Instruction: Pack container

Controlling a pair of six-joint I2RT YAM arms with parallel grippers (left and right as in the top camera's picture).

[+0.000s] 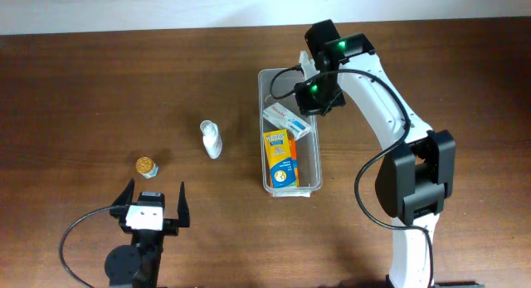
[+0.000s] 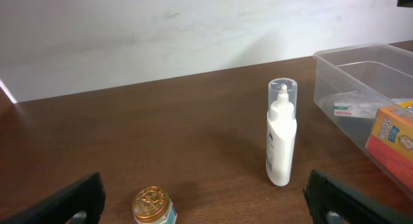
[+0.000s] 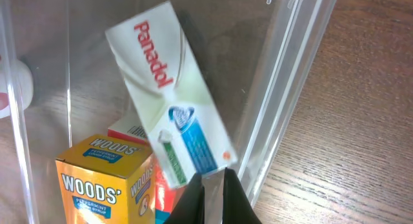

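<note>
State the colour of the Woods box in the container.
Orange-yellow Woods box, white lettering; right wrist view shows it best.

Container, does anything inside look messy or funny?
Yes. The white Panadol box lies slanted, crooked across the container, while the yellow Woods box sits straight along it.

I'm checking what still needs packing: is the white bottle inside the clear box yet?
No, the white bottle stands upright on the table, outside the container and apart from it.
</note>
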